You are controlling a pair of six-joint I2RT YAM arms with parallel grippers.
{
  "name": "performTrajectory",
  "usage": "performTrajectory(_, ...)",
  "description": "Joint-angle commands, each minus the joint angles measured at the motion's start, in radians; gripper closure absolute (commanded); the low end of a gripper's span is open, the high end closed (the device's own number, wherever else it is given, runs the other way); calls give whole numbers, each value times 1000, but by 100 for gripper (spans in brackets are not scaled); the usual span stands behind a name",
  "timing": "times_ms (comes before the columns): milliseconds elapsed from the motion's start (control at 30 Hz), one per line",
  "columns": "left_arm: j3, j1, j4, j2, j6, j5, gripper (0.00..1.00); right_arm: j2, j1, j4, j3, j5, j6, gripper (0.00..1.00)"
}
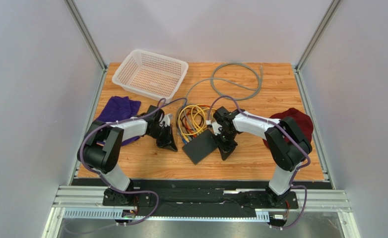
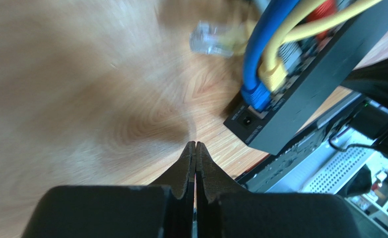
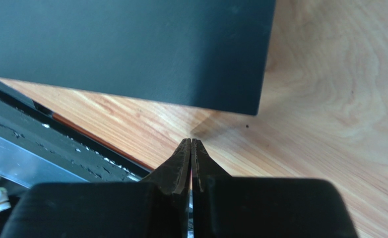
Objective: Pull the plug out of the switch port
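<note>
Left arm (image 1: pixel 106 141) and right arm (image 1: pixel 283 139) both rise from their bases, elbows bent high and forearms angled inward toward each other. The left gripper (image 2: pixel 195 145) points steeply down, its two black fingers pressed flat together with nothing between them. Over on the right gripper (image 3: pixel 191 141) it's the same picture: tips meeting, jaws closed on nothing, wrist tilted low.
</note>
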Motion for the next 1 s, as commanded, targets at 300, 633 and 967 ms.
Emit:
performTrajectory(300, -42, -220, 333, 44, -54, 25, 100, 62, -113, 138, 23, 78, 54, 100)
performTrajectory(633, 201, -384, 333, 314, -16, 48, 100, 114, -255, 140, 142, 113, -12, 99)
performTrajectory(967, 318, -349, 134, 115, 300, 114, 83, 45, -320, 40, 276, 117, -85, 94)
